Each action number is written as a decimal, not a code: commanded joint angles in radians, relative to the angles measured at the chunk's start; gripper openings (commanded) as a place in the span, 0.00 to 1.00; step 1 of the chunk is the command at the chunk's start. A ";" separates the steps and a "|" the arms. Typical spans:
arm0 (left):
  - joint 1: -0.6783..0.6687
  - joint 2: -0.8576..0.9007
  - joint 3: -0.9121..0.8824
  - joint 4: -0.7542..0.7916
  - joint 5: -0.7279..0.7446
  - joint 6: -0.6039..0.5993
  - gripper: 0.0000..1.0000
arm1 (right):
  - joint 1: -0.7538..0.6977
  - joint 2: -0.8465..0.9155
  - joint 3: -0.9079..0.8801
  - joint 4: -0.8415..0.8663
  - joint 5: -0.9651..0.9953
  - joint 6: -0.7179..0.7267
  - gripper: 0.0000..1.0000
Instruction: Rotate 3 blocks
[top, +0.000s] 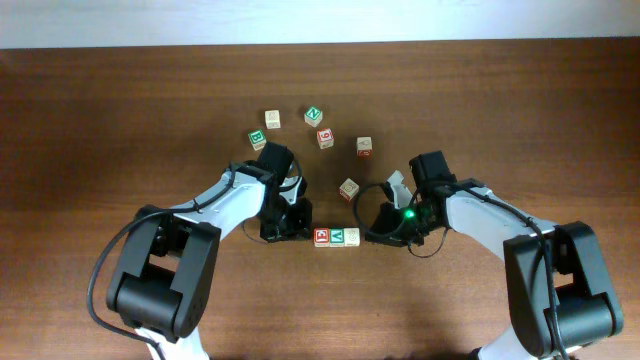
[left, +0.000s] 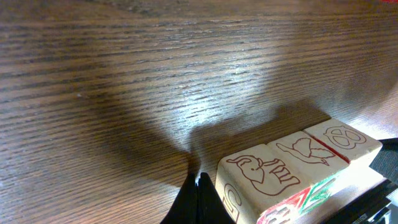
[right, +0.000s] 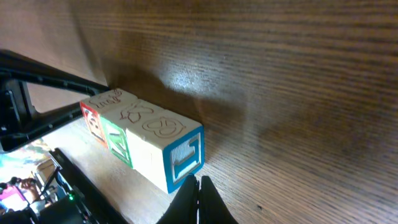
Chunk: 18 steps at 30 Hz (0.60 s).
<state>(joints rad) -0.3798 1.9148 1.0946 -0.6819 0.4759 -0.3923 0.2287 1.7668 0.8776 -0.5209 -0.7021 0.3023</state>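
Three pale-wood blocks (top: 337, 237) lie side by side in a row at the table's middle front. In the left wrist view the row (left: 292, 165) shows outline pictures on its upper faces, an elephant nearest. My left gripper (top: 303, 233) is shut and empty, its tips (left: 197, 180) right beside the row's left end. In the right wrist view the row (right: 143, 137) ends in a blue-framed face. My right gripper (top: 366, 235) is shut too, with its tips (right: 198, 182) against that blue end of the row.
Several loose blocks lie farther back: one (top: 273, 119), a green one (top: 313, 116), another green (top: 257, 139), a red one (top: 325, 138), one (top: 364, 147) to the right and one (top: 348, 189) just behind the row. Both arms flank the row.
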 joint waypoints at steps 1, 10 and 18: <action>-0.004 -0.006 -0.014 0.004 -0.001 -0.031 0.00 | 0.000 0.003 -0.008 0.017 -0.011 0.053 0.05; -0.018 -0.006 -0.014 -0.009 0.007 -0.042 0.00 | 0.009 0.003 -0.009 0.017 0.007 0.074 0.05; -0.026 -0.006 -0.014 -0.014 0.018 -0.042 0.00 | 0.009 0.003 -0.009 0.018 0.006 0.074 0.04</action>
<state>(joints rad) -0.4038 1.9148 1.0935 -0.6945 0.4828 -0.4210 0.2306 1.7668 0.8776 -0.5072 -0.7006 0.3702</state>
